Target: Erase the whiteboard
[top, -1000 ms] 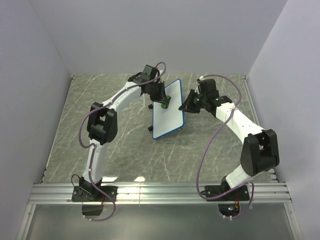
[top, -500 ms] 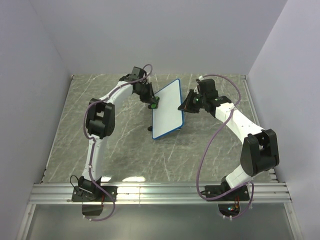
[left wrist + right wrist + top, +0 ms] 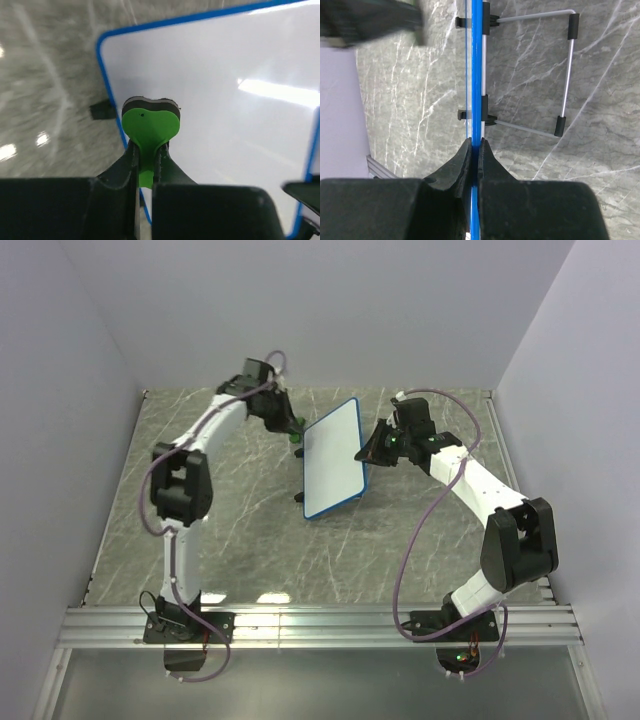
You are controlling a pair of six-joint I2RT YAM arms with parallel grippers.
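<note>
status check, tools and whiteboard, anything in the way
Left tool shut on green eraser, at the whiteboard edge. Right tool shut on the whiteboard frame, board propped up. Face reads clean. Nothing blocking.

This is a robot lab test cell. Plain white walls (image 3: 330, 310) box in the grey marbled table (image 3: 250, 540), and an aluminium rail (image 3: 320, 625) runs along the table's near edge.

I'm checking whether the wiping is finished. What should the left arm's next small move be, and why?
Probably carry the green eraser away and set it on the table. The whiteboard shows no marks in the top or left wrist view. The left end effector sits beside its far left corner, and the right end effector clamps its edge.
</note>
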